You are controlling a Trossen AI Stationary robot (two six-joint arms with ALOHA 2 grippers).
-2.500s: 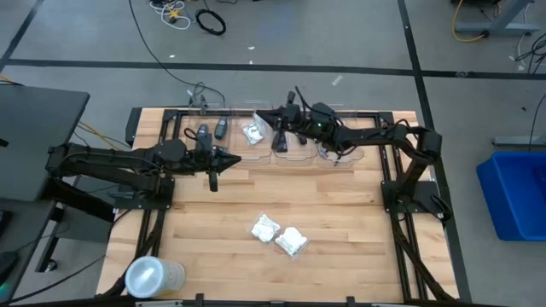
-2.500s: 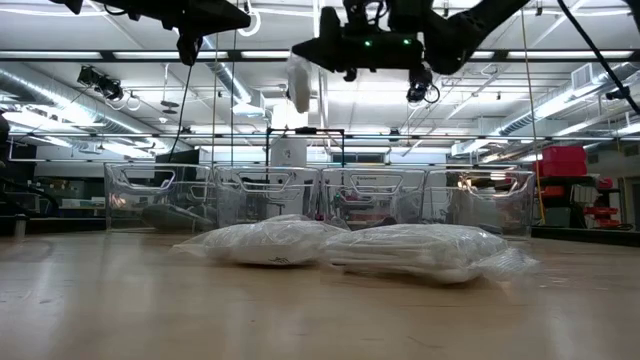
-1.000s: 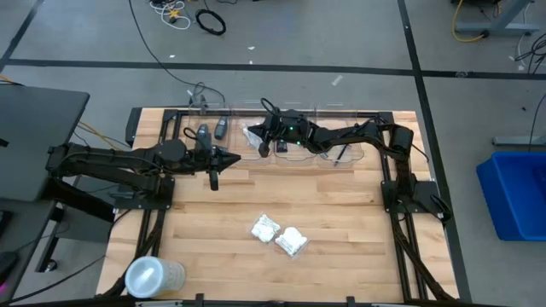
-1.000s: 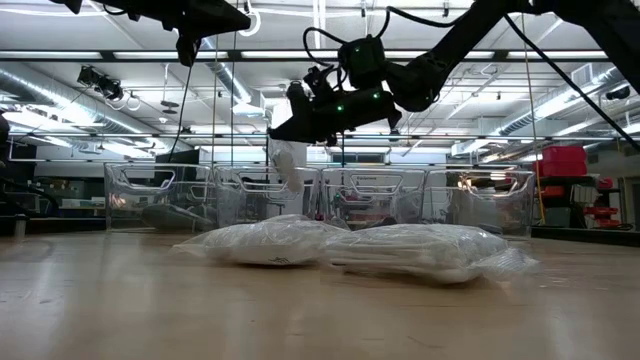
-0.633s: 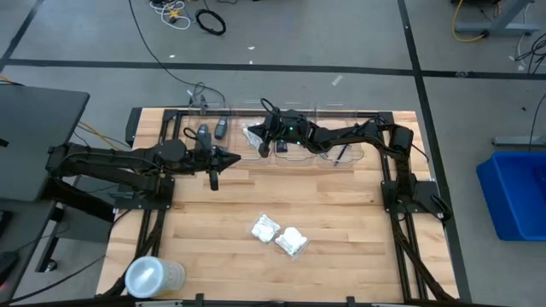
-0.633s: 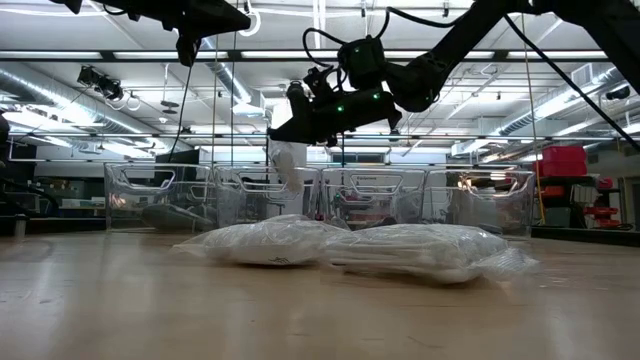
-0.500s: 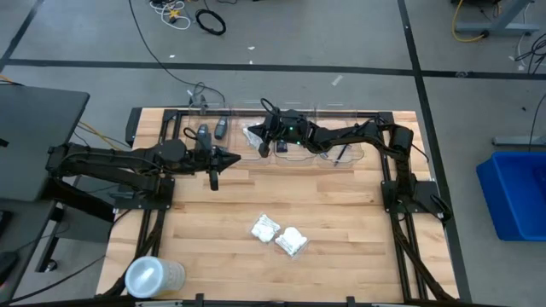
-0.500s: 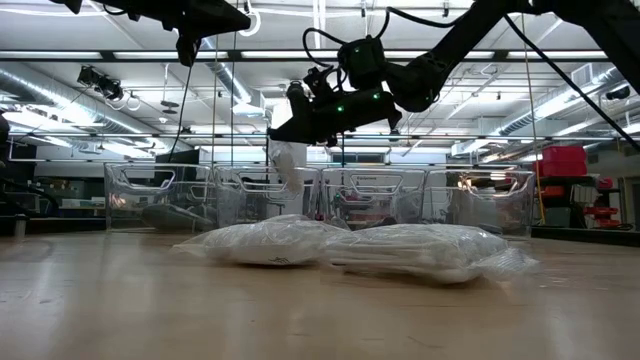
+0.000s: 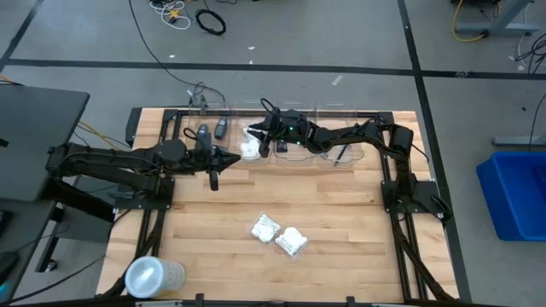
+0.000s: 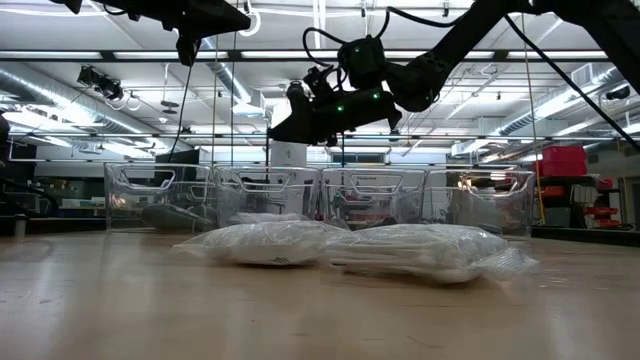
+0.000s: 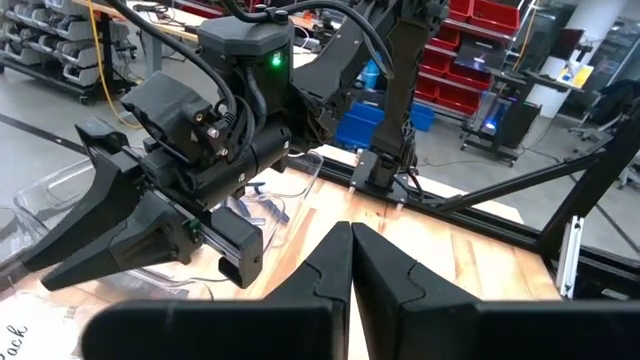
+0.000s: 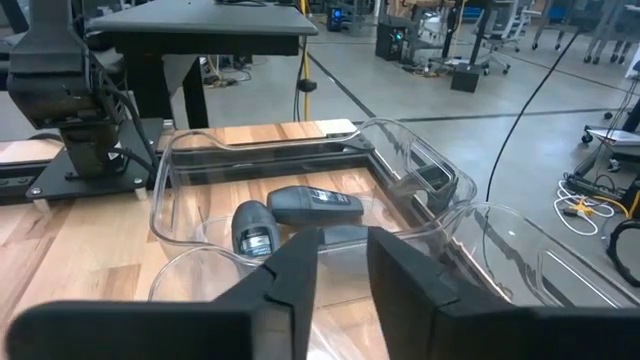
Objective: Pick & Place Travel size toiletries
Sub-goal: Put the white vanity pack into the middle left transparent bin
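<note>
My right gripper hangs open over the clear bins at the table's far edge and holds nothing. A white crinkly packet lies in the bin just below it. Two dark grey oval cases lie in the neighbouring bin. Two more white packets lie side by side on the wood in the table's near half, and fill the low view. My left gripper is shut and hovers just in front of the left end of the bins.
A large translucent round container stands at the table's near left corner. The row of clear bins runs along the far edge. Open wood lies between the bins and the two packets, and to the right of them.
My right gripper has come down over the bins and has let go of the white packet that hung below its fingers. The packet has fallen into the bin beneath it.
</note>
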